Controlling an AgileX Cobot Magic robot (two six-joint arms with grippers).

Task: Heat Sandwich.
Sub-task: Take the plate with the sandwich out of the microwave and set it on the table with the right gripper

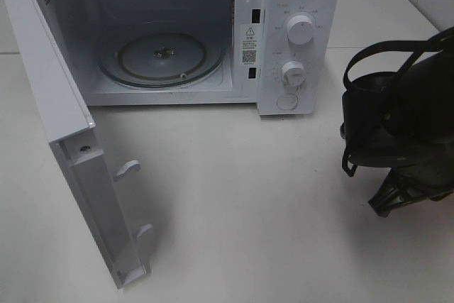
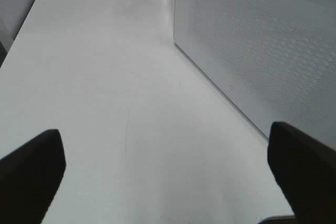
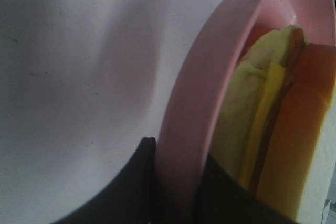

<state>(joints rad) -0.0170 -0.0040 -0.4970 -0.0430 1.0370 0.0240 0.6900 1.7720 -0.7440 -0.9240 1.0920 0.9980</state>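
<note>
Sandwich (image 3: pixel 262 124), soft and likely to slide, lay on the pink plate (image 3: pixel 184 129), whose rim the right tool (image 3: pixel 176 182) clenched, beside the open microwave (image 1: pixel 213 33); left tool (image 2: pixel 168 171) gaped.

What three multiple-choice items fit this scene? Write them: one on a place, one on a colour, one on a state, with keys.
1. Where is the sandwich?
A. On the glass turntable
B. On the plate in the right gripper
C. On the table by the door

2. What colour is the plate?
A. Pink
B. Blue
C. White

3. How is the microwave door?
A. Shut
B. Removed
C. Swung open

Answers: 1 B, the right gripper pinches the plate's rim with the sandwich on it; 2 A, the rim shows pink; 3 C, the door stands wide, the glass turntable bare.
</note>
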